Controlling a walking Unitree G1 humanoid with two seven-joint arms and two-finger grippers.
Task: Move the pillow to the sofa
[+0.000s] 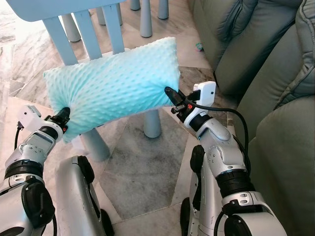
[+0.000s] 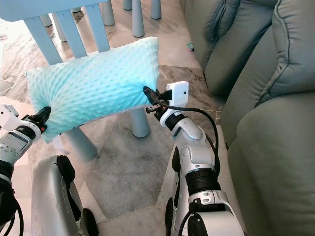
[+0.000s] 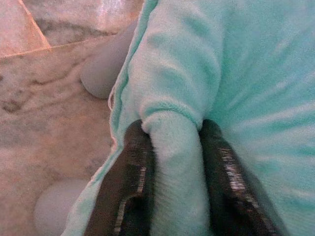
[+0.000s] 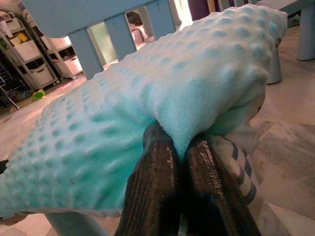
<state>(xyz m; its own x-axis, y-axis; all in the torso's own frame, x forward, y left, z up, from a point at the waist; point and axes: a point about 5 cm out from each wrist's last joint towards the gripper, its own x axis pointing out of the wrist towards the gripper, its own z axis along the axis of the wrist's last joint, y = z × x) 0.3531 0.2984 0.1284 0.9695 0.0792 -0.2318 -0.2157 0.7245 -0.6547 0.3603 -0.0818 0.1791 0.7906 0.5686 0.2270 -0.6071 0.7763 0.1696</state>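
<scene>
From the left eye view, the robot is holding a mint-green, bumpy-textured plush pillow [image 1: 113, 83] stretched between its two arms, clear of the floor and over the seat of a pale blue plastic child's chair [image 1: 93, 29]. The pillow's long axis is running across the robot's front, its right end riding a little higher. The left gripper [image 1: 64, 115] is pinching the pillow's lower left corner, and the right gripper [image 1: 173, 96] is biting into the pillow's right end. The grey-green leather sofa [image 1: 275, 88] is rising well to the robot's right, so the right arm is the nearer one, and I would guess the load has to be swung rightward and lifted onto a seat cushion.

In the right eye view the same pillow is hanging between the arms, with the sofa's arm and cushions taking up the right side and grey-and-tan marble floor tiles [image 2: 133, 167] lying underneath; more pale blue chair legs are standing further back.

The left wrist view is looking along two dark fingers [image 3: 135, 177] squeezing a fold of soft mint fabric between them, marble floor showing beyond.

The right wrist view is showing its two black fingers [image 4: 157, 191] pressed nearly together with a thin pinch of pillow edge caught between, the dotted top of the pillow running away from them, the chair's slatted back behind, and storage shelves with bins far off in the room
</scene>
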